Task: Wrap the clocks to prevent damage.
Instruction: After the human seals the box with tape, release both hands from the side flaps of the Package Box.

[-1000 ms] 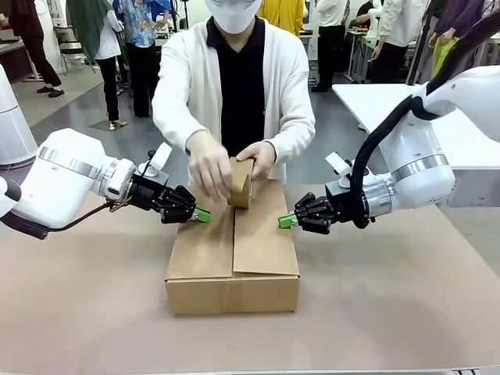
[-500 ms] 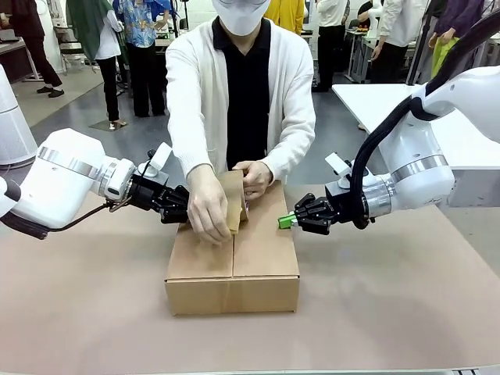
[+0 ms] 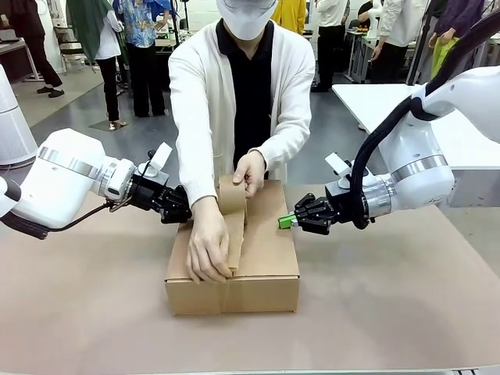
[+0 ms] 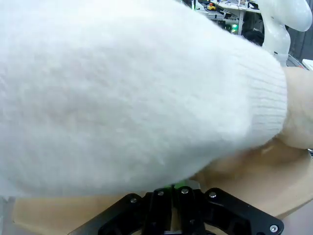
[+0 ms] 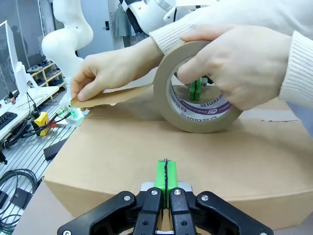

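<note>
On the desk (image 3: 391, 312), the box (image 3: 262, 262) lies with flaps shut; we judge the clocks inside, unseen. Our left gripper (image 4: 174, 188) and right gripper (image 3: 286, 221) rest closed and empty at its sides. Beyond, a person's hands (image 3: 207, 251) draw tape (image 3: 231, 195) along the seam; cutting and pressing remain.

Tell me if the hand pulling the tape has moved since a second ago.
Yes. The hand has slid along the cardboard box from its far end to its near edge, away from the tape roll.
</note>
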Available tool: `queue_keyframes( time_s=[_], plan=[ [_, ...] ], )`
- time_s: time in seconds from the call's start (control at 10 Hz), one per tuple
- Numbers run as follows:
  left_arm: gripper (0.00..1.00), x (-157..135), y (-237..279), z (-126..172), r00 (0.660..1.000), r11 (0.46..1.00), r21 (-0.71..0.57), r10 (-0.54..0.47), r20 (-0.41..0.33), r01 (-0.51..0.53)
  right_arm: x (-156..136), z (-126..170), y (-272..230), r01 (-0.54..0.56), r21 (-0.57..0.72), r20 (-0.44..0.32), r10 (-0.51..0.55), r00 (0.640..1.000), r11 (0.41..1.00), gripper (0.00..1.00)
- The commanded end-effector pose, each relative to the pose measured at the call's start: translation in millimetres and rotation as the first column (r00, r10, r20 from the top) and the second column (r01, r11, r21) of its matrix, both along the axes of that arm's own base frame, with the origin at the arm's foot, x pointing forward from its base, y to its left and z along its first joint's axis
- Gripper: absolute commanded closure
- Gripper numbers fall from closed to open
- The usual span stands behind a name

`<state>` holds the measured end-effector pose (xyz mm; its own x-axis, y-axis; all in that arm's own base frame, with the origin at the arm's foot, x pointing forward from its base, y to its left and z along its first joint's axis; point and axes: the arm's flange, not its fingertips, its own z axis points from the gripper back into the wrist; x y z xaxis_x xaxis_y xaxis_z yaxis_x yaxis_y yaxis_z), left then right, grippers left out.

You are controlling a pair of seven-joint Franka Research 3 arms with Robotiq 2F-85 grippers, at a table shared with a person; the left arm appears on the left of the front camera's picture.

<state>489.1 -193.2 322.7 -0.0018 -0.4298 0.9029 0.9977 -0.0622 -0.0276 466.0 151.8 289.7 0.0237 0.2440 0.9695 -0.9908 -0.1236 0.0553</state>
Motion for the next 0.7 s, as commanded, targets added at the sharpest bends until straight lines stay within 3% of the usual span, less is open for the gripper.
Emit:
queue_keyframes(
  time_s=[0.0,0.6],
  plan=[
    [1.00,-1.0,-0.7,-4.5,1.000,1.000,0.020,0.009,0.002,-0.009,-0.5,-2.6,0.8,0.002,-0.008,-0.002,-0.002,1.000,1.000,0.99],
    [1.00,-1.0,-0.7,-4.5,1.000,1.000,0.020,0.009,0.002,-0.009,-0.5,-2.6,0.8,0.002,-0.008,-0.002,-0.002,1.000,1.000,0.99]
  ],
)
